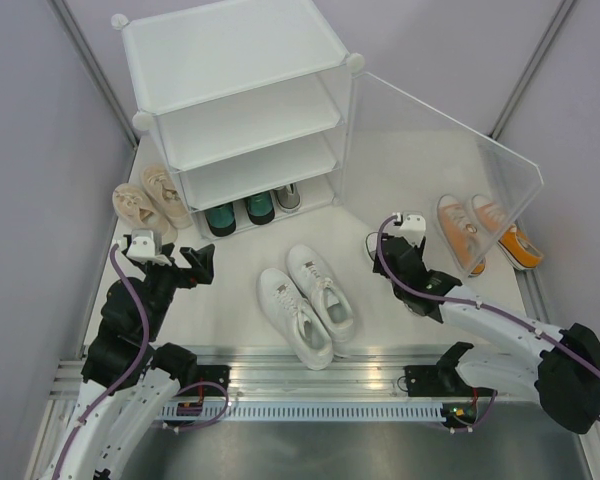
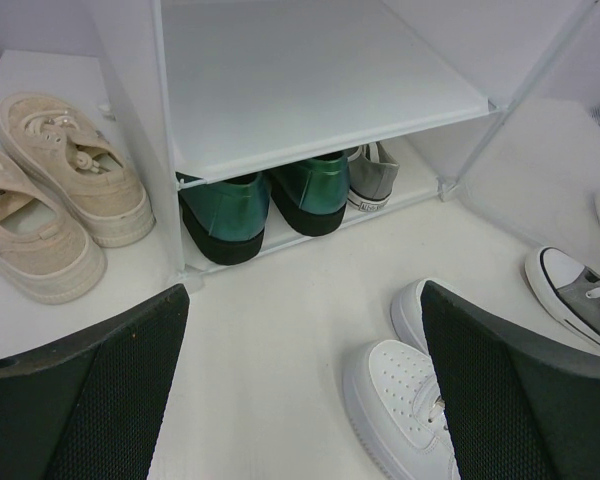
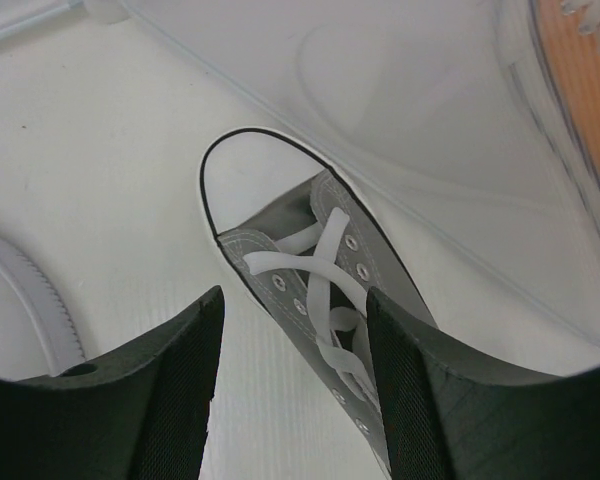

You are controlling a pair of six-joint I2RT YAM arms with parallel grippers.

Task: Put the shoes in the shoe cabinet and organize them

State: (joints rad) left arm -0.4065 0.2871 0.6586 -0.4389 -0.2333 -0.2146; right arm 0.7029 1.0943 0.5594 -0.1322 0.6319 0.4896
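Note:
A grey shoe (image 3: 310, 250) with white laces lies on the table by the clear door panel (image 1: 460, 150). My right gripper (image 3: 292, 295) straddles this shoe, open, with a gap showing on its left side. In the top view the right gripper (image 1: 382, 247) hides most of that shoe. The shoe cabinet (image 1: 230, 60) holds a dark green pair (image 1: 238, 213) and another grey shoe (image 1: 288, 197) on its bottom tier. A white pair (image 1: 308, 300) lies mid-table. My left gripper (image 1: 188, 265) hovers open, holding nothing, left of the white pair (image 2: 400, 400).
A beige pair (image 1: 145, 200) lies left of the cabinet. An orange pair (image 1: 485, 232) sits behind the open door panel at the right. The upper two shelves (image 2: 310, 80) hold nothing. Grey walls close in both sides.

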